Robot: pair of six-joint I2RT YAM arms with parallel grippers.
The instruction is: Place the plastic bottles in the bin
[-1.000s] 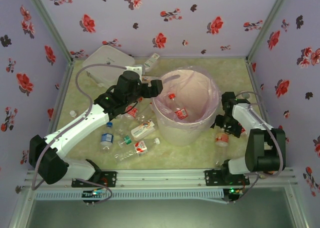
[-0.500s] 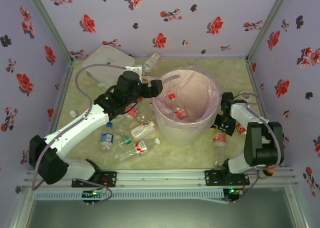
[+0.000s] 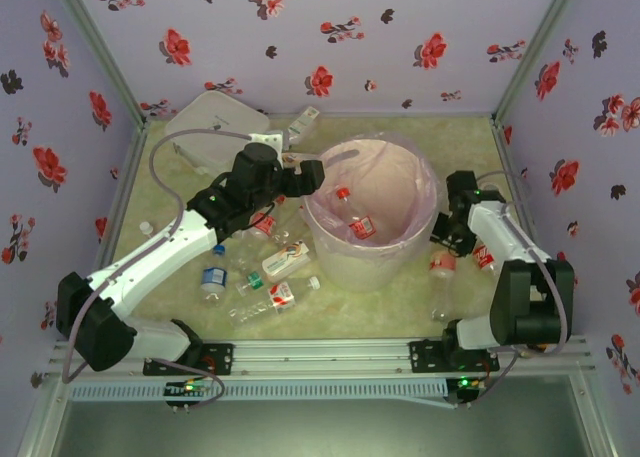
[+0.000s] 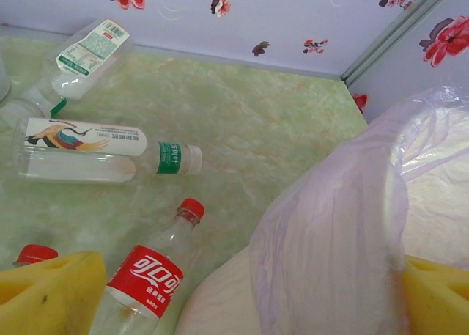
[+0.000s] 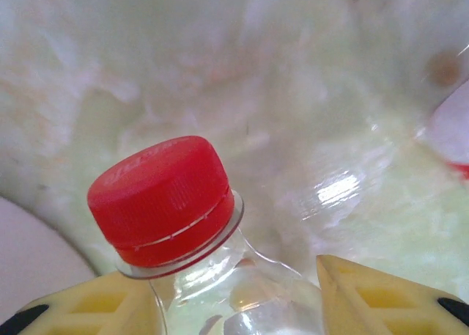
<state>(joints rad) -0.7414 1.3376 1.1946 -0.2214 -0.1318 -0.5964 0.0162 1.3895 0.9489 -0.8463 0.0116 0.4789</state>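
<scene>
Bottles (image 3: 283, 263) are lying loose on the bench (image 3: 390, 312) to the left of the bin (image 3: 375, 267), and one further bottle (image 3: 362, 227) with a red label is resting inside it on the pink liner (image 3: 400, 182). The left pincer (image 3: 312, 173) is hanging at the bin's left rim, released, its yellow pads (image 4: 44, 291) standing wide apart with the bag's edge between them. Beside that rim a red-labelled bottle (image 4: 146, 280) and a white-labelled bottle (image 4: 88, 150) are lying on their sides. The right pincer (image 3: 450, 245) is grasping a red-capped bottle (image 5: 161, 203) by its clear shoulders, just beside the bin's right wall.
</scene>
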